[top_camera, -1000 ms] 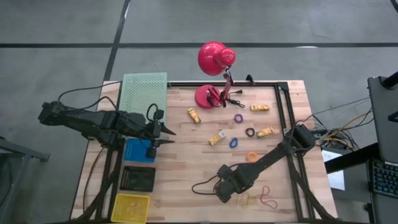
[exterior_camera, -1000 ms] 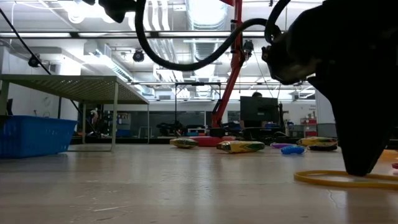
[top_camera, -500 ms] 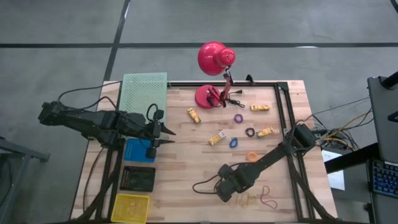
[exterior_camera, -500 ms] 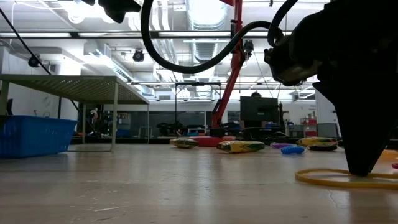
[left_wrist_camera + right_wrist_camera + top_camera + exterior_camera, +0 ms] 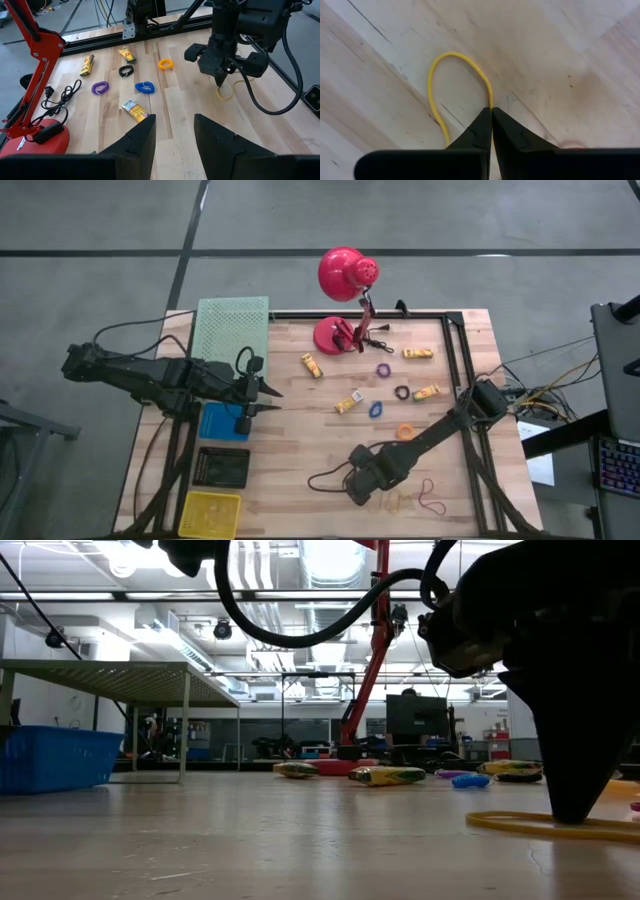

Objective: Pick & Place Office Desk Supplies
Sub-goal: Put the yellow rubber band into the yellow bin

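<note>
Desk supplies, sorting barely begun: right gripper (image 5: 491, 111) down at the table's near edge, fingers pinched together on a yellow rubber band (image 5: 451, 82); left gripper (image 5: 262, 392) waiting part-open above the blue bin (image 5: 214, 421); yellow packets (image 5: 312, 365), rings (image 5: 383, 370) unsorted by the red lamp (image 5: 343, 275).

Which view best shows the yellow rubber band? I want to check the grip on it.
The right wrist view: the yellow rubber band loops out from the shut right gripper. Low view shows it edge-on; left wrist view, far off; high view, barely.
</note>
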{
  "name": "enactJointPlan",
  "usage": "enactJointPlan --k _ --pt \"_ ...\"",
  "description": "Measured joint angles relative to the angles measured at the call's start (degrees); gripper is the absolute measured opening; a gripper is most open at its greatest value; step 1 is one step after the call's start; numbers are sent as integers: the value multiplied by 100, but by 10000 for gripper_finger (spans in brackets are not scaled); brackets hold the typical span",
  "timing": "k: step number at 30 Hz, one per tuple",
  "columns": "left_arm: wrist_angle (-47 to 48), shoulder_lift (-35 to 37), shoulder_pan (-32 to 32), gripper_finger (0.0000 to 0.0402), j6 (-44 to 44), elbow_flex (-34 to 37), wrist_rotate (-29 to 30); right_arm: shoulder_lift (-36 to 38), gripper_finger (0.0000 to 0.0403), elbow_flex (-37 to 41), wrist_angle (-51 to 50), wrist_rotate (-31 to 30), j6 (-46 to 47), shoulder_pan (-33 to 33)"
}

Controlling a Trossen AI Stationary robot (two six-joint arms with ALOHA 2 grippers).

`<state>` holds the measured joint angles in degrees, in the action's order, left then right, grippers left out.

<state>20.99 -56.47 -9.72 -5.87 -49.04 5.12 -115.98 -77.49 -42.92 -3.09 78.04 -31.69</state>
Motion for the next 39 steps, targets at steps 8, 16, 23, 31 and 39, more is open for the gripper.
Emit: enactJointPlan --k 8,16,23,31,39 --pt "-2 0 -2 136 0 0 -1 -24 8 -151 81 -602 -116 7" --pt "-4 0 0 136 0 0 -1 -22 8 -423 225 -1214 -593 3" --pt "-2 0 1 136 0 0 1 -13 8 -543 731 -1832 -1204 7" --pt "0 0 0 136 0 0 0 -11 8 -544 1767 -2584 -2336 23" --pt "0 0 0 136 0 0 1 -26 8 -542 2715 -2708 -3127 144"
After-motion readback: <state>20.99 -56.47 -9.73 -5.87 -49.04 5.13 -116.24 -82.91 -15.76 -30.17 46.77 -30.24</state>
